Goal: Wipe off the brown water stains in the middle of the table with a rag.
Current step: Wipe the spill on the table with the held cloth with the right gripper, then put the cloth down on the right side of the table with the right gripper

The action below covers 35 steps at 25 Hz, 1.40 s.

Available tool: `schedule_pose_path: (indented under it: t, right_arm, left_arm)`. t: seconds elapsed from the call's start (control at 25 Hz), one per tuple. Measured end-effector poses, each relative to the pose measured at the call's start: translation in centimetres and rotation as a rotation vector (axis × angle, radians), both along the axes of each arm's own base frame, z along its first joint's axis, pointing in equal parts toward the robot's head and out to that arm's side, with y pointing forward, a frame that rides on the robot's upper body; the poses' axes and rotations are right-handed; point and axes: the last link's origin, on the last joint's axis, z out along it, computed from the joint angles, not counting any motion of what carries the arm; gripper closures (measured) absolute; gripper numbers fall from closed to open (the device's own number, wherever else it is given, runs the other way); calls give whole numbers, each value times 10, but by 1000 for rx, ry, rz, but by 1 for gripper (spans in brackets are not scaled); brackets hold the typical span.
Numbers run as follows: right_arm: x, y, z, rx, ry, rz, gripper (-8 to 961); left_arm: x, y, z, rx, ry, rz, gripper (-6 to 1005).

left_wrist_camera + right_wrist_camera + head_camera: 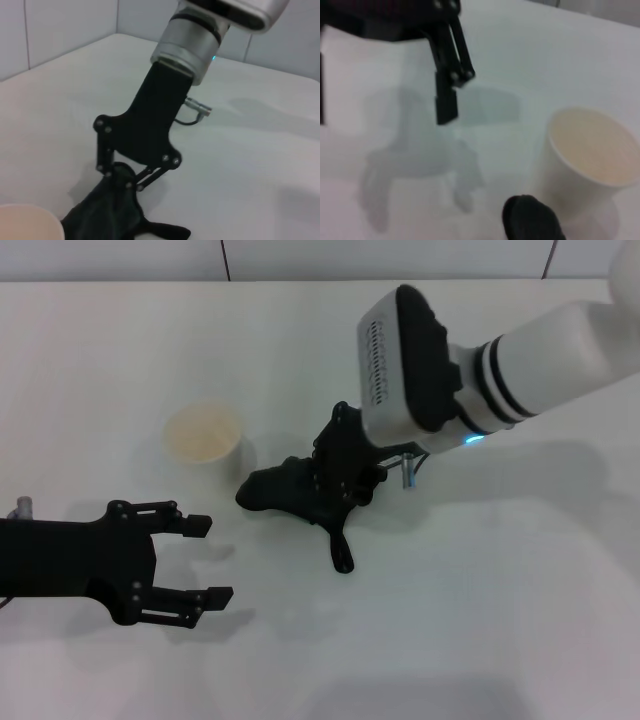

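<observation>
My right gripper [318, 480] is down on the rag [290, 495] near the middle of the table [480, 590], its fingers clamped on the black cloth lump. Black on black, so from the head view I can't separate fingertips from cloth; the left wrist view shows the linkage [137, 150] sinking into the rag [107, 212]. The rag's narrow tail [340, 552] trails toward the near edge. No brown stain shows in any view; whether it sits under the rag and gripper I cannot tell. A white paper cup [204, 435] stands just beside the rag, on the side toward the left edge, pale beige inside; in the left wrist view only its rim [30, 220] shows, cut off at the corner. My left gripper [205, 560] hangs over the table near the left near corner, fingers spread apart, holding nothing. The right wrist view catches a left gripper finger [447, 102], the cup [590, 150] and a bit of rag [530, 217].
</observation>
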Motion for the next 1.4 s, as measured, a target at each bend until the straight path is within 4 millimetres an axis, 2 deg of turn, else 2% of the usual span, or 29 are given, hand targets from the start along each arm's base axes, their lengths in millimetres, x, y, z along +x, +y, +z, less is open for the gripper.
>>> schedule_pose_path:
  t: [0.24, 0.48, 0.8, 0.96, 1.4]
  right_arm:
    - [5, -5, 21, -81, 51, -21, 869]
    - [30, -2, 51, -74, 19, -64, 867]
    - [57, -7, 88, -102, 46, -122, 864]
    - [65, -12, 91, -108, 44, -136, 862]
    - [77, -15, 84, -88, 14, -236, 858]
  left_arm:
    - [0, 1, 0, 8, 2, -3, 138]
    - [-1, 3, 1, 22, 8, -8, 138]
    - [-1, 4, 1, 33, 13, -6, 138]
    - [-1, 5, 1, 37, 14, -8, 138]
    - [1, 7, 1, 37, 12, -14, 138]
